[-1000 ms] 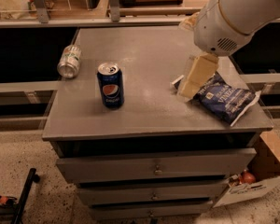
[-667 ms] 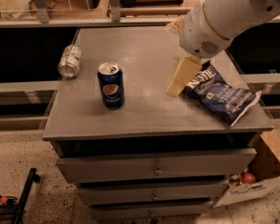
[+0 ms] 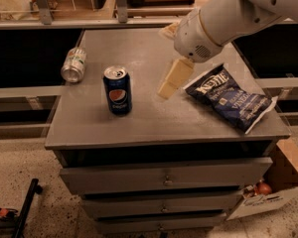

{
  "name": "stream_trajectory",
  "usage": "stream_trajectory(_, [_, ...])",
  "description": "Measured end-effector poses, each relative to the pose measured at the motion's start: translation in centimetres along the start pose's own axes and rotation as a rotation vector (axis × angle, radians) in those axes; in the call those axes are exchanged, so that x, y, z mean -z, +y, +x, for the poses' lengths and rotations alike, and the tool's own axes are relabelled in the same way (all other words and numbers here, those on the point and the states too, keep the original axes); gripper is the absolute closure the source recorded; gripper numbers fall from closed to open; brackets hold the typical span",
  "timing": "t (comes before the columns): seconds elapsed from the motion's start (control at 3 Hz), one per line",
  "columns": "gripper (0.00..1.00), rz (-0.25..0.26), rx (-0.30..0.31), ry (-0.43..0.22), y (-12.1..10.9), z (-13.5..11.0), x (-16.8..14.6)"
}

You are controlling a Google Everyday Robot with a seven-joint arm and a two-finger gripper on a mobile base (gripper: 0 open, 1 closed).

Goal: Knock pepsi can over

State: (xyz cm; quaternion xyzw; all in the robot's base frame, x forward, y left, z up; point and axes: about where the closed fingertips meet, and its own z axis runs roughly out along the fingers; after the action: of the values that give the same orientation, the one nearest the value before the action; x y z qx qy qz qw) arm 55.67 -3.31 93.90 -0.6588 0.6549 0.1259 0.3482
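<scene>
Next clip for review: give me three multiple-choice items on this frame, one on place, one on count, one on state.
1. The gripper is:
A) left of the pepsi can
B) between the pepsi can and the chip bag
C) right of the chip bag

2. Drink cans on the cabinet top:
A) one
B) two
C) three

3. The pepsi can is:
A) upright
B) on its side
C) crushed

Key:
1B, it hangs over the cabinet top between them.
2B, the pepsi can plus the silver-and-green can.
3A, its silver top faces up.
</scene>
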Motion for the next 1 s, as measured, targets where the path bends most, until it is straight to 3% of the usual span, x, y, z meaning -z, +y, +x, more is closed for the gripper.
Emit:
stream_trajectory(0.67, [0.00,-0.141,-0.148,-0.231,-0.3,0.0,-4.1])
stream_trajectory(1.0, [0.00,-0.170,-0.182,-0.349,0.2,-0.7,-5.6])
